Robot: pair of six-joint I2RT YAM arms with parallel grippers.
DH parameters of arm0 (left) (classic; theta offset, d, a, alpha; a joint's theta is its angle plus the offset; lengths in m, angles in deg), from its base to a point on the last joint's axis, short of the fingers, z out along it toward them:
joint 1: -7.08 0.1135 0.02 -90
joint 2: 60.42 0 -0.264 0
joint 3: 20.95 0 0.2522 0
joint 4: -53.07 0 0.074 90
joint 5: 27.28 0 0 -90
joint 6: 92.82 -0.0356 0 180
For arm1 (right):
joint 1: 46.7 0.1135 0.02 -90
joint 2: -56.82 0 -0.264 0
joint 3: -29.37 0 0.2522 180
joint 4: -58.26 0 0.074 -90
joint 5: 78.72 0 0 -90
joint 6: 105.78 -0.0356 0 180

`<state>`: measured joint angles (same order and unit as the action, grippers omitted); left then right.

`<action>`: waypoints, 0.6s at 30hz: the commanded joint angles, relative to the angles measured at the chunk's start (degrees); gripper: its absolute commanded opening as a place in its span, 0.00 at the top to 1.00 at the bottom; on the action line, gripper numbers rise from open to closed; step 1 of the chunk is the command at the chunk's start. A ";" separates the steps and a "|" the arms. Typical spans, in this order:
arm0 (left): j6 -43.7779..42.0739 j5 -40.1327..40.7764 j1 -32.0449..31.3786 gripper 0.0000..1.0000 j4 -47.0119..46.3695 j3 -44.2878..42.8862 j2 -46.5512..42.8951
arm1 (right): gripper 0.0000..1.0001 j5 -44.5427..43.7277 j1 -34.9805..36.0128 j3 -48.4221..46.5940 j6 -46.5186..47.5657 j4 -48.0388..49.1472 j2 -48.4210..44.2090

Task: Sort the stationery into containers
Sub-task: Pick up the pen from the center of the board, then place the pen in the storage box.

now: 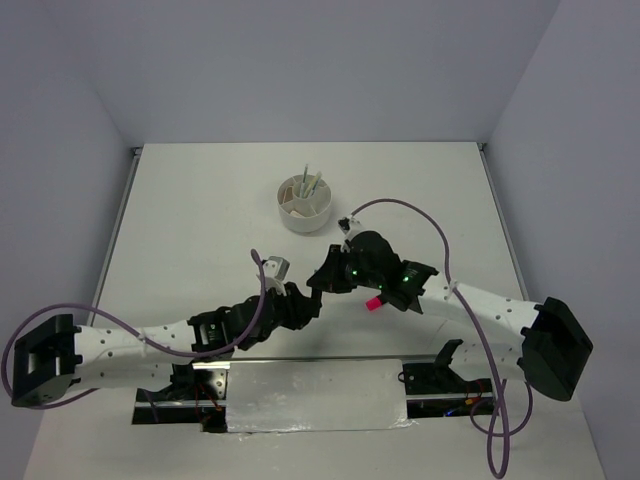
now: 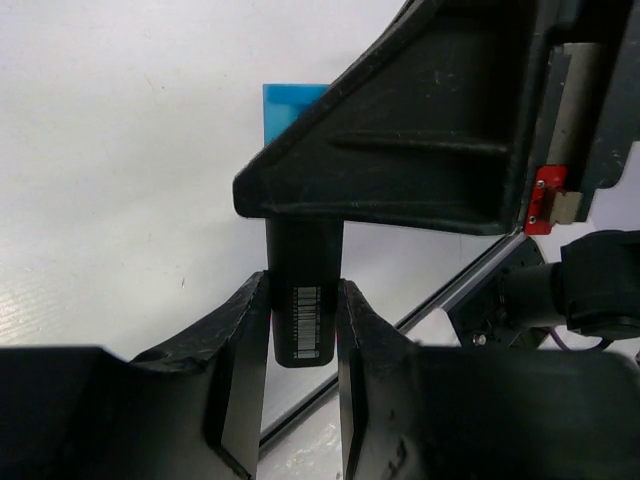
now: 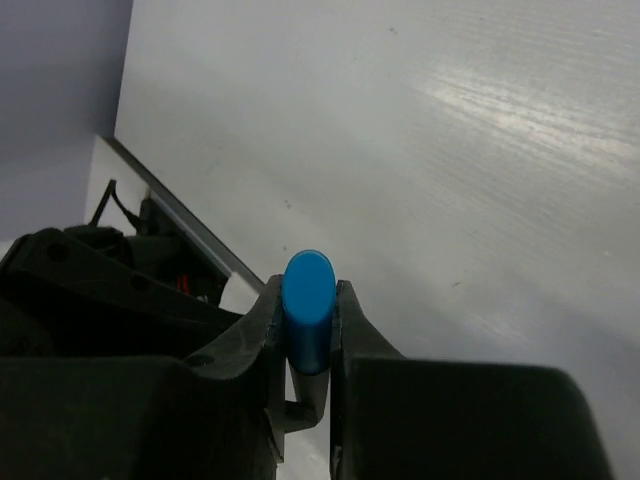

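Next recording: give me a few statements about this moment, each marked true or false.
1. The left hand grips the blue-and-black highlighter by its black body. True.
2. The right hand is empty. False: it is closed on that highlighter's blue cap.
3. The white organiser cup has pens standing in it. True.
4. The pink highlighter is in the cup. False: it is near the right arm, away from the cup.

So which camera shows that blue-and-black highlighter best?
Left wrist: the highlighter shows its black barcoded body and a bit of blue. Right wrist shows only its blue cap end-on; in the top view I cannot make it out.
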<state>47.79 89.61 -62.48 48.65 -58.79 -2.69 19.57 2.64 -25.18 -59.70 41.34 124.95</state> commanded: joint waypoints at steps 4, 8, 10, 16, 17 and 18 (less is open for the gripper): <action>-1.48 1.93 -0.40 0.95 -2.49 0.17 -1.66 | 1.00 0.76 0.84 -0.78 0.15 4.22 -1.95; -1.75 5.00 -0.31 0.20 3.30 -2.90 -2.01 | 1.00 -3.62 0.58 -0.42 3.05 3.60 -5.64; -0.96 6.93 -0.31 0.01 10.33 -6.32 -1.66 | 1.00 -9.07 -0.12 -0.86 5.77 3.25 -6.87; 5.45 12.03 -0.23 0.01 34.83 -14.85 -1.48 | 1.00 -27.00 -5.74 -5.34 13.68 4.72 -5.21; 7.12 14.65 -0.23 0.01 38.88 -17.30 -1.75 | 1.00 -28.67 -6.36 -5.61 14.91 6.13 -3.82; 8.96 15.81 -0.23 0.01 46.66 -18.63 -2.36 | 1.00 -32.08 -6.89 -6.05 15.35 7.63 -2.93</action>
<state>50.61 98.84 -62.61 76.52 -73.04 -3.60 -0.39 -2.43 -27.65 -49.18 42.78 120.12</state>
